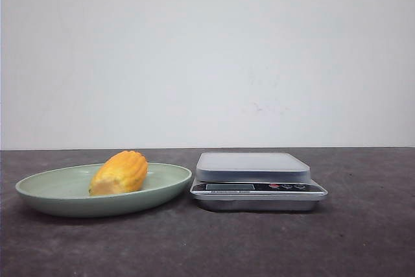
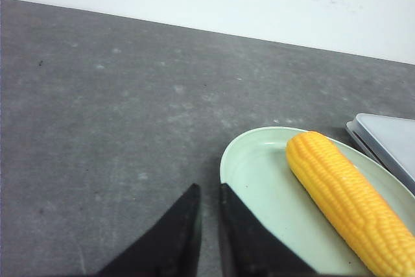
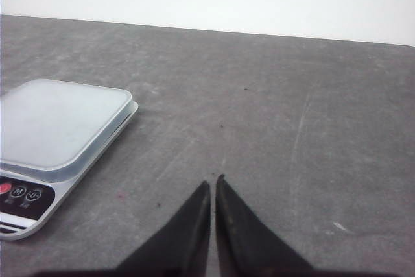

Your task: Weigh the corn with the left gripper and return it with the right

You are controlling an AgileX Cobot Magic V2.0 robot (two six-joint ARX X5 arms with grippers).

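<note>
Right now I see the corn [image 1: 119,172] lying on its side in the pale green plate [image 1: 45,194], tilted a little toward the rim. Using the scale [image 1: 257,180] as my landmark, the plate sits just to its left, nearly touching it, on the dark grey table [image 1: 363,238]. My left gripper [image 2: 209,189] hangs over the table beside the plate's edge, fingers nearly together and holding nothing. My right gripper [image 3: 213,181] hovers beyond the scale's right side, fingers pinched almost closed, also holding nothing.
</note>
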